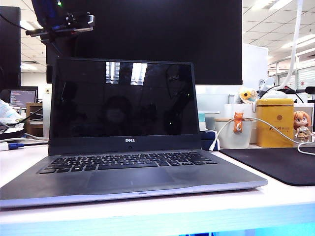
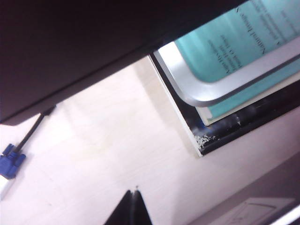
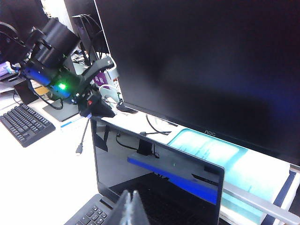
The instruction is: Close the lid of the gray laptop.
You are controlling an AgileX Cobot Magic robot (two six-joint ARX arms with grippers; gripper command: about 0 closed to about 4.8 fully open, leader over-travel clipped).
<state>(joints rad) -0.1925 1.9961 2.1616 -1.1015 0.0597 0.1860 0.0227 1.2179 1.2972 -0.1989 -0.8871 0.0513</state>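
The gray laptop [image 1: 147, 184] stands open on the white table, its keyboard [image 1: 128, 161] facing the exterior view. The lid [image 1: 123, 101] is upright, its black screen off, a DELL logo beneath. In the right wrist view the lid [image 3: 159, 168] is seen from above and in front. My left gripper [image 3: 104, 112] hovers shut just behind the lid's upper left corner, and its arm [image 1: 64, 23] shows above that corner. In its own view the left gripper [image 2: 134, 192] is shut over bare table. My right gripper [image 3: 132, 194] is shut, empty, above the keyboard; the exterior view does not show it.
A big black AOC monitor [image 1: 147, 34] stands close behind the laptop on teal books [image 3: 220, 154]. A blue cable plug [image 2: 11, 161] lies behind the lid. Right of the laptop are a black mat [image 1: 275, 164], a yellow tin [image 1: 274, 123], a white cup [image 1: 236, 135] and a figurine [image 1: 301, 125].
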